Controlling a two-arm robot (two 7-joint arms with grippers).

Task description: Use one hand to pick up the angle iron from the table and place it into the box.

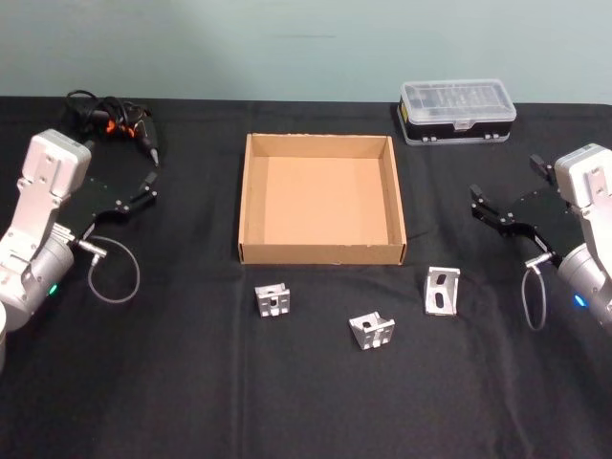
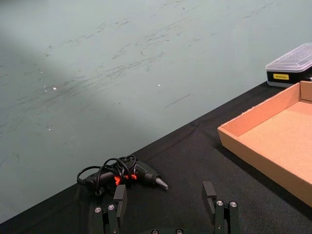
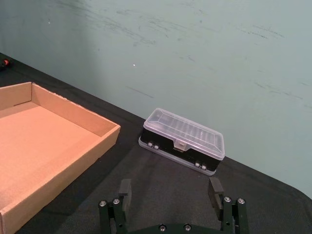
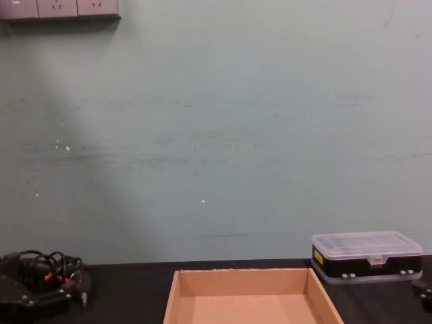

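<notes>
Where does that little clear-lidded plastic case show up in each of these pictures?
Head view: the case sits far right on the table, behind the cardboard box's right corner.
Left wrist view: case beyond the box's far end, by the wall.
Right wrist view: case central, just past the box's corner.
Chest view: case lower right, beside the box.
Shared landmark: the cardboard box.

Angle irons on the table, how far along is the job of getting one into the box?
Nothing is done: the box is empty and three angle irons lie on the table in front of it. Nothing is in hand: the left tool and right tool hover open at either side, holding nothing. Left: the whole pick, carry and release into the box.
</notes>
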